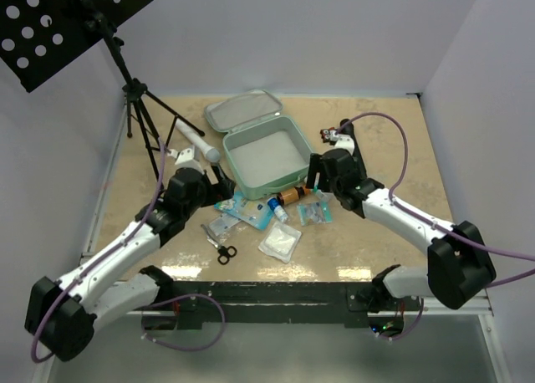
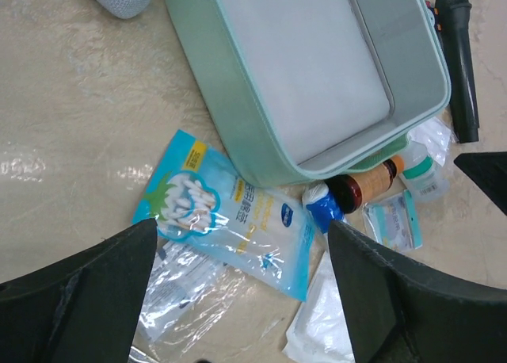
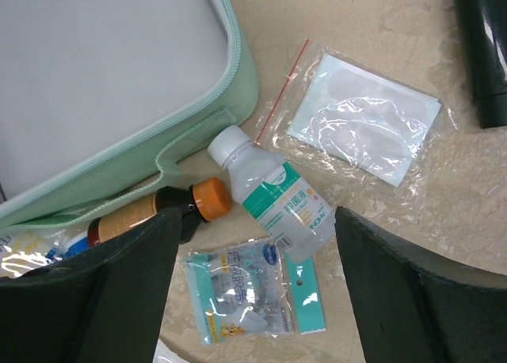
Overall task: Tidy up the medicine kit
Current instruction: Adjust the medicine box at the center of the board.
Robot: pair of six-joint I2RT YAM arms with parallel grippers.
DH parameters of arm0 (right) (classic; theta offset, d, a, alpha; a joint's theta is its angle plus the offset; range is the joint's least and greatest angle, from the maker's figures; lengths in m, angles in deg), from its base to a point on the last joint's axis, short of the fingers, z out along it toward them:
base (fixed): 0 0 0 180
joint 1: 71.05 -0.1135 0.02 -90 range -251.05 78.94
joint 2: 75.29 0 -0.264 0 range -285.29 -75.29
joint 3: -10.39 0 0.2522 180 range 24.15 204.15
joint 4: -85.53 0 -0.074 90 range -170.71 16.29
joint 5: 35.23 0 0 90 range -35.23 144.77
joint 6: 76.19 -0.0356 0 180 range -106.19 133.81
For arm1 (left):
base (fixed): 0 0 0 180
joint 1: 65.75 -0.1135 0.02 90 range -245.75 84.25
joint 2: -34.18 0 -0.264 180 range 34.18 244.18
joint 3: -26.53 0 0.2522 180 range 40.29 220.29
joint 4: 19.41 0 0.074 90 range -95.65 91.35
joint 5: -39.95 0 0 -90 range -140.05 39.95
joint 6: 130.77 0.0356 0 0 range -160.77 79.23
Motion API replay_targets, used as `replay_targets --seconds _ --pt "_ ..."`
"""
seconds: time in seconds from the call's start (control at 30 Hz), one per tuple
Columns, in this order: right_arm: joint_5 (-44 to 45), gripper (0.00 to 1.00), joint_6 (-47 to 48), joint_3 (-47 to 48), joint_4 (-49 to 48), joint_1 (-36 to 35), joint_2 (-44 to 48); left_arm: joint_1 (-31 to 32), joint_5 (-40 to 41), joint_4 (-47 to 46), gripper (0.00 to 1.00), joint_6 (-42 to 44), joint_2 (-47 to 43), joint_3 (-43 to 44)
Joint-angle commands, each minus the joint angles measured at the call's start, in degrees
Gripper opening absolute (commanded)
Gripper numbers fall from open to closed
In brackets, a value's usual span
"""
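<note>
Body: left arm (image 1: 117, 253) and right arm (image 1: 410, 217) have white link shells with black joint housings. A purple cable (image 1: 406, 153) runs along each arm. Left tool (image 2: 242, 232) and right tool (image 3: 257, 220): matte black, broad wedge-shaped fingers.

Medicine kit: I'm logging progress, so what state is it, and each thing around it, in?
medicine kit: open, lid laid back, base empty
brown bottle: capped, lying on its side
clear bottle: capped, lying on its side
swab packet: lying flat, outside the kit
left gripper: jaws open, empty
right gripper: jaws open, empty
</note>
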Motion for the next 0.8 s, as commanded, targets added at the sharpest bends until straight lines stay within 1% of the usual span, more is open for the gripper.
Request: replay_targets --seconds 0.0,0.2,0.33,0.43,0.53,0.63,0.77 --pt "-1.05 0.84 -2.07 3.72 -2.73 0.04 2.27 -0.17 2.09 -2.57 0.95 -0.21 10.62 10.77" --pt "-2.89 0.87 -2.07 3.81 -3.08 0.04 4.46 -0.26 4.82 -2.21 0.93 0.75 23.90 17.81" --pt "-3.51 0.87 -1.28 4.08 -2.29 0.04 6.57 -0.17 6.31 1.11 0.91 3.73 31.90 23.52" --pt "-4.03 0.88 -1.10 4.25 -2.12 0.04 8.15 -0.17 8.50 3.76 0.89 6.37 36.04 27.57" --pt "-5.44 0.88 -1.10 3.73 -2.55 0.13 9.56 -0.17 10.09 2.88 0.89 9.27 38.76 30.03" --pt "-6.14 0.88 -1.02 3.29 -2.56 0.04 10.52 -0.17 11.15 6.03 0.84 11.56 42.98 34.95" --pt "-6.15 0.88 -0.49 2.76 -2.03 0.04 12.19 -0.26 10.71 6.06 0.76 13.93 45.36 35.59"
